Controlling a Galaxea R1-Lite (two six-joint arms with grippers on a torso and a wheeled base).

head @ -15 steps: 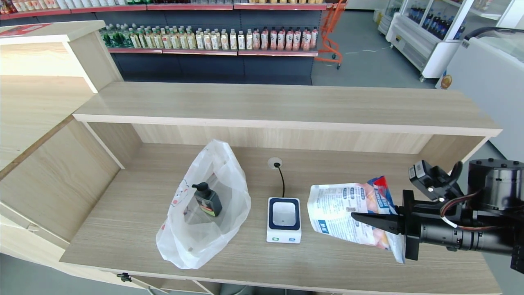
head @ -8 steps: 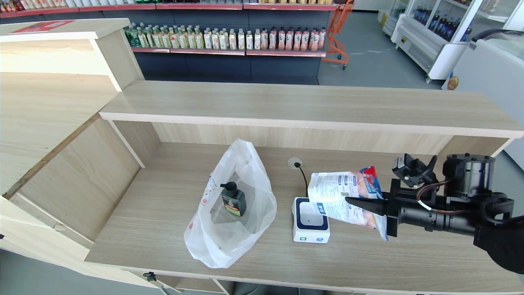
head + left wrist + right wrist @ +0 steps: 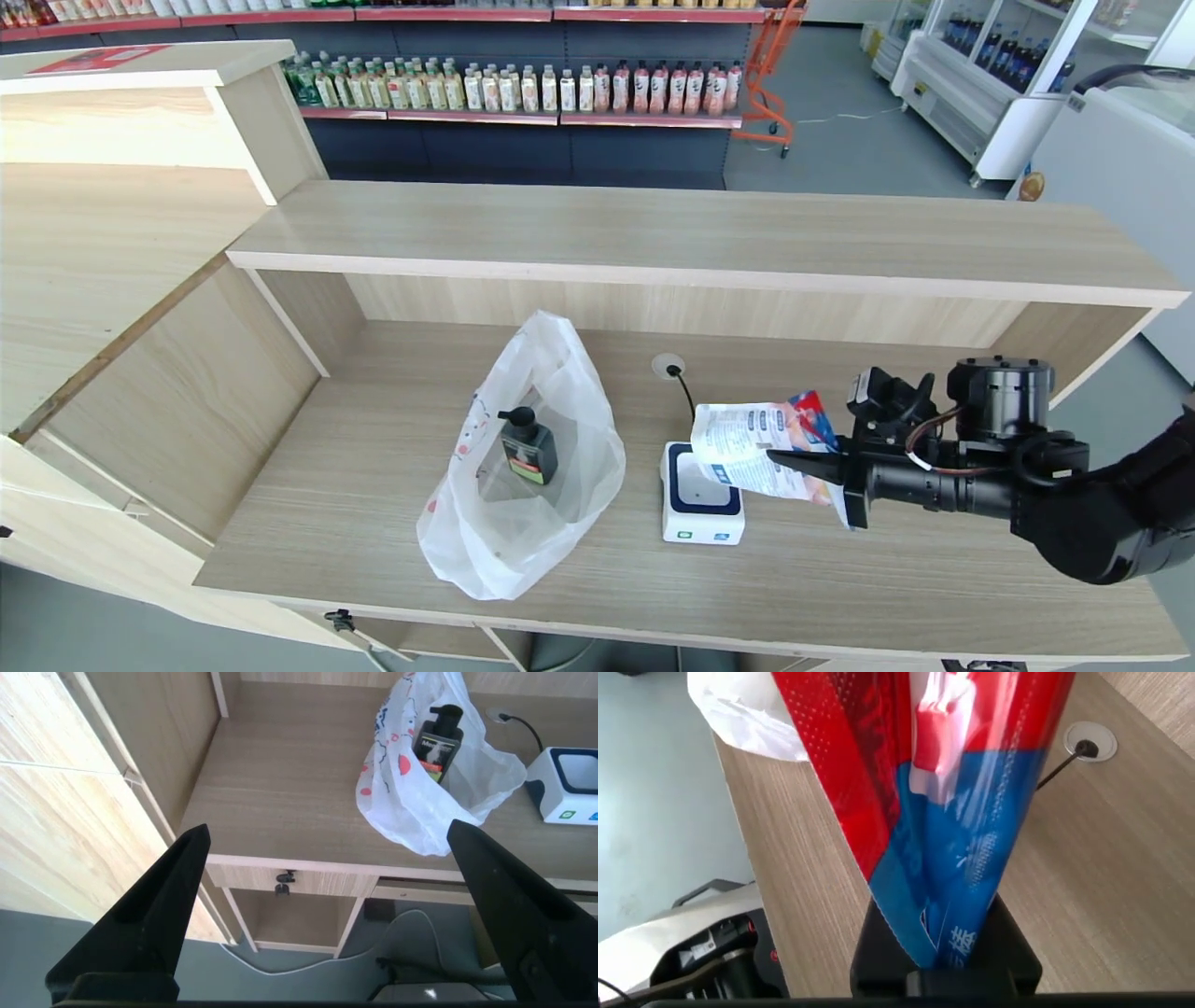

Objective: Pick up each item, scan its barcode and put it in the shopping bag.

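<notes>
My right gripper (image 3: 810,471) is shut on a white, red and blue snack packet (image 3: 752,446), holding it just above the right edge of the white barcode scanner (image 3: 700,495) on the counter. In the right wrist view the packet (image 3: 957,803) hangs clamped between the fingers. The translucent shopping bag (image 3: 527,476) stands open to the left of the scanner with a black pump bottle (image 3: 527,448) inside. The left wrist view has my left gripper (image 3: 327,905) open, high in front of the counter's near edge, with the bag (image 3: 434,775) and bottle (image 3: 437,742) beyond it.
The scanner's black cable (image 3: 686,397) runs back to a grommet hole (image 3: 667,366). A raised wooden ledge (image 3: 700,243) backs the counter and a side wall (image 3: 168,401) closes it on the left. A cupboard latch (image 3: 283,882) sits under the front edge.
My right gripper has carried the packet leftward, from the right part of the counter to over the scanner. The head camera also shifted, sliding the scene to the right.
</notes>
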